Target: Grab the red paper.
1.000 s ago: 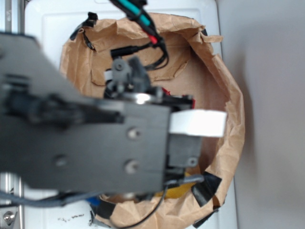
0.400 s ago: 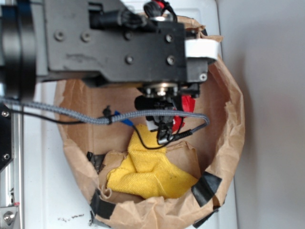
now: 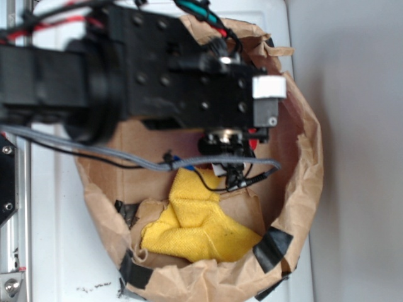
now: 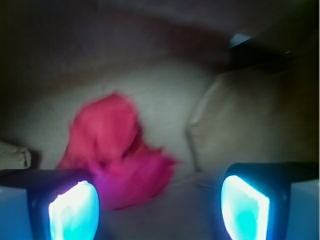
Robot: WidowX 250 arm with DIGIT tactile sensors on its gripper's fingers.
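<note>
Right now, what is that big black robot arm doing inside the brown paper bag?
The black robot arm is reaching down into the crumpled brown paper bag to grab the small wrinkly red paper. Its claw is open, with the two glowing pads apart, and the red paper lies on the bag's floor just ahead, closer to the pad on the picture's left. It has not grabbed it yet. A yellow textured cloth sits in the bag nearby, untouched.

Exterior view bright, arm blurred; wrist view dim, soft, fingertips (image 4: 74, 210) glowing cyan.
</note>
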